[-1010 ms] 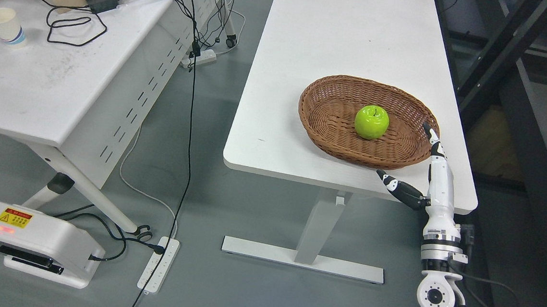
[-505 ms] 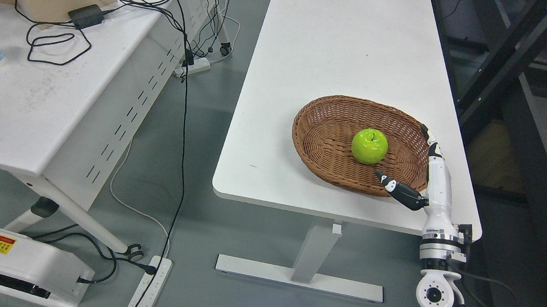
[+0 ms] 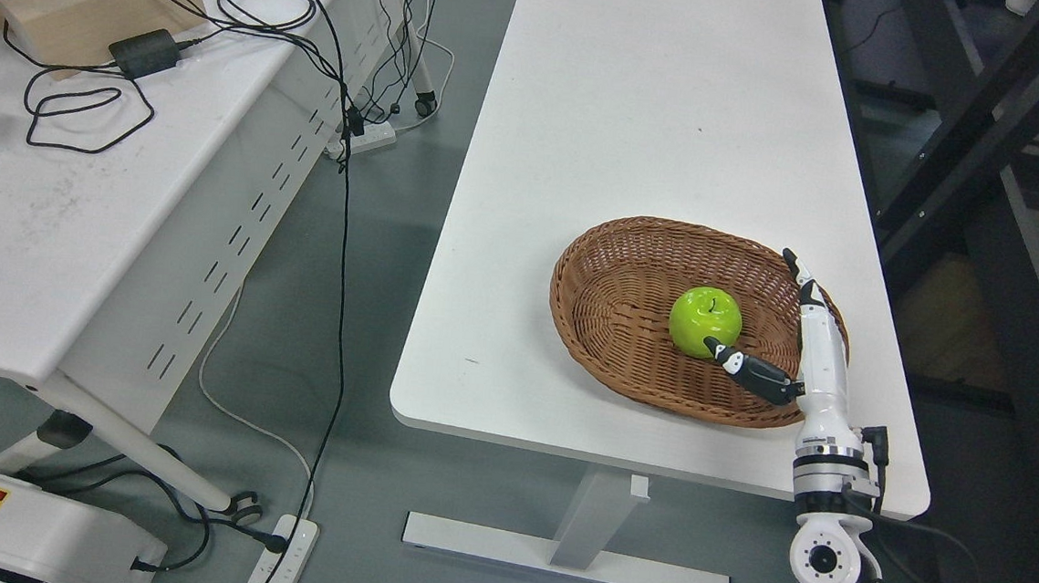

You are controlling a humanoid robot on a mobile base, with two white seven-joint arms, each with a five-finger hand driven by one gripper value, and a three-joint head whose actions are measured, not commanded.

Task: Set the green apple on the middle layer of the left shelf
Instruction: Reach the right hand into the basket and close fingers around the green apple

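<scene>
Head view, step: the reach for the pick-up. The green apple (image 3: 706,321) has not been grasped, and no part of the placing has begun.
Head view, right hand: the right hand (image 3: 776,346) comes up from the lower right edge and sits over the near right part of the basket (image 3: 611,284). It is spread wide and holds nothing, with the dark thumb stretched left and the white fingers (image 3: 811,307) pointing straight up the picture along the basket's right rim.
Head view, contact: the thumb tip lies at the apple's lower right side, touching it or just short of it; I cannot tell which. The fingers are clear of the fruit.
Head view, left hand: not in view.
Head view, apple's place: inside the wicker basket, at about its middle, on the white surface (image 3: 660,109) near the front right corner.
Head view, apple's look: bright, glossy green, round, upright with a dark stem dimple on top, unblemished.
Next move, judgement: the hand likely needs to shift left so the fingers pass behind the apple, then curl against the thumb. The smooth round skin could roll away within the shallow basket.
Shelf: dark framing (image 3: 970,122) stands at the right; no left shelf is visible.
</scene>
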